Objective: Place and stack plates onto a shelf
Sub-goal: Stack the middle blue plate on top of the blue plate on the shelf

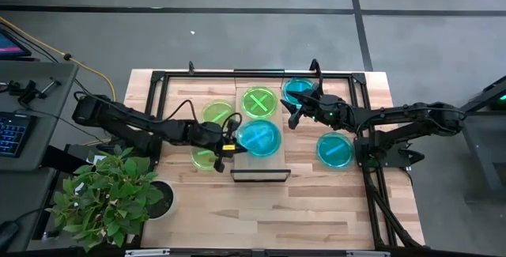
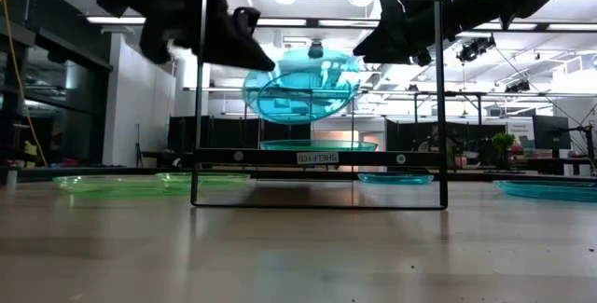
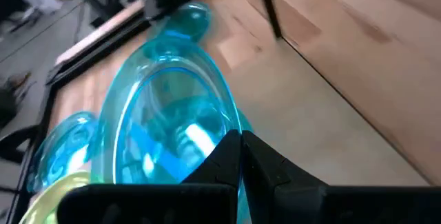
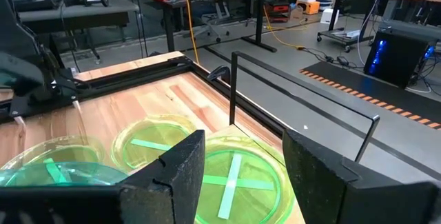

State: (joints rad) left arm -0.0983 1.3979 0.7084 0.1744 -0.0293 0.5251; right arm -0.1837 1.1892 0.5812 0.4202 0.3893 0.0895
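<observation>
Surface [image 1: 316,198]: light-wood top, carrying shelf, loose plates, dark frame rails.
Shelf [image 1: 260,175]: narrow board at centre, long axis running from the near edge toward the far edge in the high view; a green plate with crossed stripes [image 1: 259,102] resting on its far half.
Held plate [image 1: 258,137]: cyan, tilted, raised above the near half of the shelf; in the low view apparently hanging clear over a flat cyan plate [image 2: 319,144] at shelf level.
Left pincer [image 1: 227,148]: clamped tight on the held plate's rim, at the shelf's left flank; plate extending from the fingertips toward the shelf middle.
Right pincer [image 1: 299,107]: half open, holding nothing, hovering just right of the shelf's far end, above a cyan plate [image 1: 297,91].
Loose plates: two yellow-green, [image 1: 218,113] and [image 1: 207,156], left of the shelf; two cyan [image 1: 334,149] right of it.
Key relation: target spot directly below the held plate; left arm the nearer one; judged need, levelling the tilt and a straight descent.
Potted plant [image 1: 111,195]: near left corner, well apart from the work.
</observation>
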